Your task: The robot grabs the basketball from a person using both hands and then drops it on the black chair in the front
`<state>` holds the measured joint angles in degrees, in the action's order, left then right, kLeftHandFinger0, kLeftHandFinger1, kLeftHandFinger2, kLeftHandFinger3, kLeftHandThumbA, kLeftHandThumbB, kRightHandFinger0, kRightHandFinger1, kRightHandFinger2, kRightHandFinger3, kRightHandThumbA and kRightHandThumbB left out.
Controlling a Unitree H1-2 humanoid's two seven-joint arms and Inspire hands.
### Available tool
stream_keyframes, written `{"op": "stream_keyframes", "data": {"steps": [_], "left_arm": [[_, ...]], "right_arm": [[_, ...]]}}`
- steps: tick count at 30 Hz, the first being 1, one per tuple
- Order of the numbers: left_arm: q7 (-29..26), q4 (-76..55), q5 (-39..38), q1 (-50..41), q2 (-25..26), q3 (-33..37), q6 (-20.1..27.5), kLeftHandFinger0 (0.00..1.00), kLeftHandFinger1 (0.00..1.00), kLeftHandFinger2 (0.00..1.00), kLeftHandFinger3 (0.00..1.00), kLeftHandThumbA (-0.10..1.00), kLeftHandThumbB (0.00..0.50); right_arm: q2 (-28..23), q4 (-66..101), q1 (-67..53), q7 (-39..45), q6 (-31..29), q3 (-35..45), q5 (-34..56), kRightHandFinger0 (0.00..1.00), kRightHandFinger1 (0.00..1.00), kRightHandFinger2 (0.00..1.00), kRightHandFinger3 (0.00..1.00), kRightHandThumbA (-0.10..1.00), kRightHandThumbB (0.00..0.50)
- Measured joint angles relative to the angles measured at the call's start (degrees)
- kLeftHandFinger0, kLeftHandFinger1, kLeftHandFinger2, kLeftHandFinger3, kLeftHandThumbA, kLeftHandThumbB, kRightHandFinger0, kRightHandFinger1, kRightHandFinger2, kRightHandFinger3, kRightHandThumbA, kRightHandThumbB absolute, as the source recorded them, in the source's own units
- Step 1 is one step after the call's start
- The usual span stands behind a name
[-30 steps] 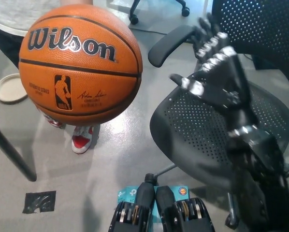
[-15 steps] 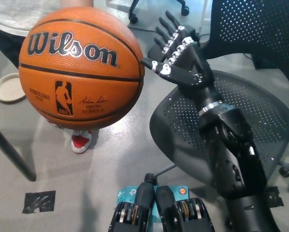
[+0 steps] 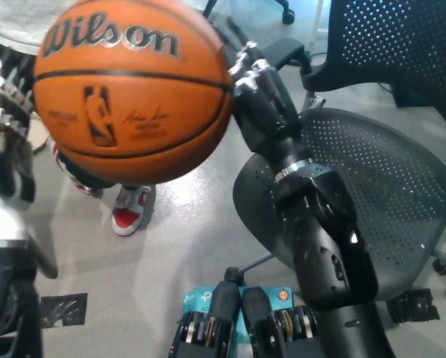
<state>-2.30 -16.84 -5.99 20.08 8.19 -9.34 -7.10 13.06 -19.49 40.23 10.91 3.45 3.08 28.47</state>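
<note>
An orange Wilson basketball (image 3: 130, 89) fills the upper left of the head view, held high above the grey floor. My black right hand (image 3: 254, 93) presses flat against the ball's right side, fingers stretched up behind it. My white left hand (image 3: 7, 138) has come up at the ball's left side but does not touch it yet. The black mesh chair (image 3: 379, 194) stands to the right, its seat under my right forearm. A person's red and white shoe (image 3: 130, 210) shows under the ball; the person's hands are hidden.
The chair's black mesh back (image 3: 402, 45) stands at the top right. An armrest (image 3: 286, 52) juts out behind my right hand. A patch of black tape (image 3: 59, 309) lies on the floor at the lower left.
My right hand has swung left from above the chair to the ball's right side. My left hand has risen into view at the ball's left. The ball has moved up a little.
</note>
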Motion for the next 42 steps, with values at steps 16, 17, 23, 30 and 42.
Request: {"op": "stream_keyframes", "data": {"steps": [16, 17, 23, 30, 42], "left_arm": [[-5.7, 4.0, 5.4, -0.3, -2.8, 3.7, 2.5, 1.00, 1.00, 1.00, 1.00, 1.00, 0.200], [-6.1, 4.0, 6.1, -0.3, -2.7, 4.0, 2.4, 1.00, 1.00, 1.00, 1.00, 1.00, 0.209], [-7.3, 5.6, 12.8, 0.0, 0.4, 7.7, 1.2, 1.00, 1.00, 1.00, 1.00, 1.00, 0.200], [-7.0, 5.7, 21.8, 1.3, 9.1, 14.9, -1.6, 1.00, 1.00, 1.00, 1.00, 1.00, 0.242], [-7.7, 7.7, 27.7, 3.3, 10.3, 17.6, -1.6, 1.00, 1.00, 1.00, 1.00, 1.00, 0.284]], "right_arm": [[1.2, -15.1, -5.3, 0.4, -13.4, -6.3, -2.2, 1.00, 1.00, 1.00, 1.00, 1.00, 0.263], [1.3, -15.7, -5.3, 0.2, -14.7, -6.5, -2.4, 1.00, 1.00, 1.00, 1.00, 1.00, 0.257], [1.5, -16.7, -5.4, -3.3, -18.5, -7.5, -4.1, 1.00, 1.00, 1.00, 1.00, 1.00, 0.162], [2.0, -15.8, -5.7, -4.7, -18.7, -7.9, -4.2, 1.00, 1.00, 1.00, 1.00, 1.00, 0.276], [2.0, -9.2, -7.0, -9.2, -14.4, -8.7, -6.3, 1.00, 1.00, 1.00, 1.00, 1.00, 0.301]]}}
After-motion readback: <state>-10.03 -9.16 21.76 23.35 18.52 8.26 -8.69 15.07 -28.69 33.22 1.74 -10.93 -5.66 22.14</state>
